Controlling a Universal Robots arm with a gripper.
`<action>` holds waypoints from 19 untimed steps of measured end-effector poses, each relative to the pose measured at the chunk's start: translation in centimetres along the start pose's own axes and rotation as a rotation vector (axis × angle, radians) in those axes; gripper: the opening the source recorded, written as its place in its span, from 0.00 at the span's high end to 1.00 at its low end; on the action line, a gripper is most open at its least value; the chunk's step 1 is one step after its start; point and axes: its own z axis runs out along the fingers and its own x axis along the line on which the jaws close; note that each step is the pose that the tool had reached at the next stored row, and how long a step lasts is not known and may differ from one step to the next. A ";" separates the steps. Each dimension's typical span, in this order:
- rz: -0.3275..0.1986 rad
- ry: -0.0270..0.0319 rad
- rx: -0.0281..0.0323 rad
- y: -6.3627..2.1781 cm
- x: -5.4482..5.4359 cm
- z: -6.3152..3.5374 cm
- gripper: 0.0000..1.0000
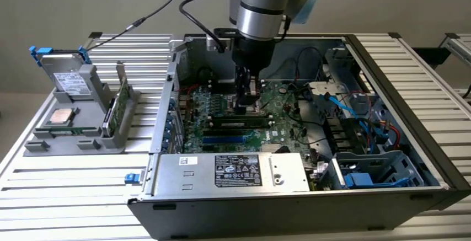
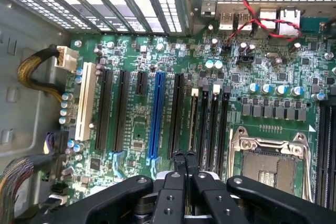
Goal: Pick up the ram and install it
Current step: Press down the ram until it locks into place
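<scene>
Item: gripper [image 1: 244, 107], fingers pressed together, nothing between them that I can make out, low over the motherboard [image 1: 283, 100] mid-case.
Ram [image 1: 237, 123]: lying along a slot just under the tips.
Risk, my judgement: an off-centre push slips onto neighbouring slots, or seats one end only.
Surface: slatted metal table [image 1: 412, 70]; plain grey wall [image 1: 74, 4] behind.

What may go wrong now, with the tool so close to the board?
1. The shut tool stands right over the ram, which lies along its slot. Pressing off-centre might tilt or crack the ram, or leave one end unseated.
2. The bare processor socket lies close beside the slots. A sideways slip of the tool could damage it.
</scene>
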 end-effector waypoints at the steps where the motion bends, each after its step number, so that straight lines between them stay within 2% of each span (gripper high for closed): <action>1: -0.001 -0.0004 -0.0016 -0.22 0.1 -0.16 0.90; 10: -0.006 -0.0017 -0.0153 -2.24 0.7 -0.84 0.90; 12: -0.007 -0.0020 -0.0173 -2.33 0.7 -0.84 0.90; 19: -0.007 -0.0019 -0.0173 -2.33 0.7 -0.84 0.90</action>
